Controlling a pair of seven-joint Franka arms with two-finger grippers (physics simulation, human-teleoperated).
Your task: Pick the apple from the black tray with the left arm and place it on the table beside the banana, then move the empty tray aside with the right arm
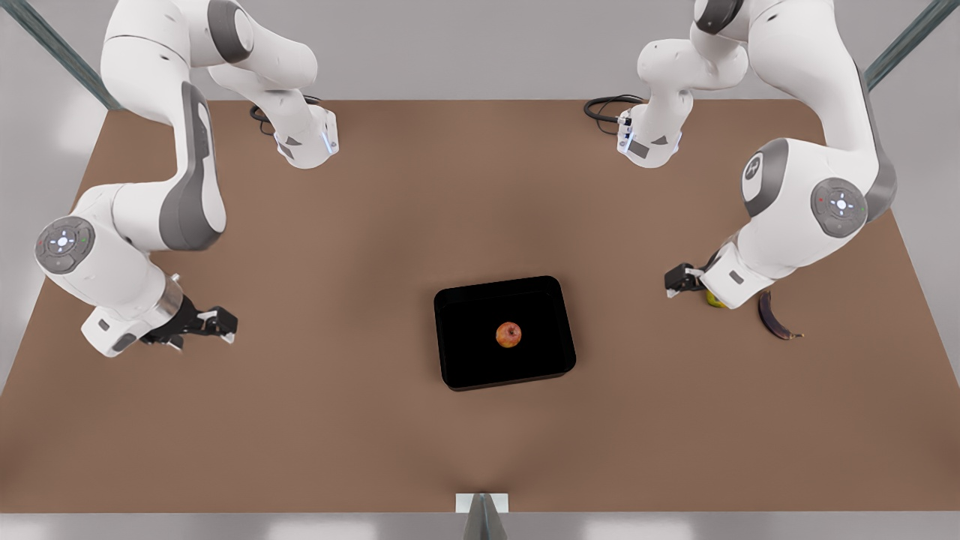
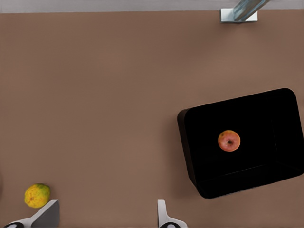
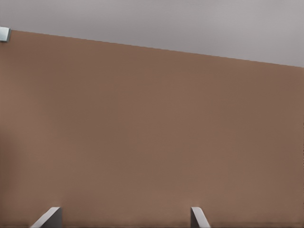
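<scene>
Front view: L gripper [image 1: 673, 283] by green fruit, R gripper [image 1: 225, 324] apart, both jaws wide, empty.

No legible text, labels, brand names, numbers or signs appear on any surface in any view.
</scene>
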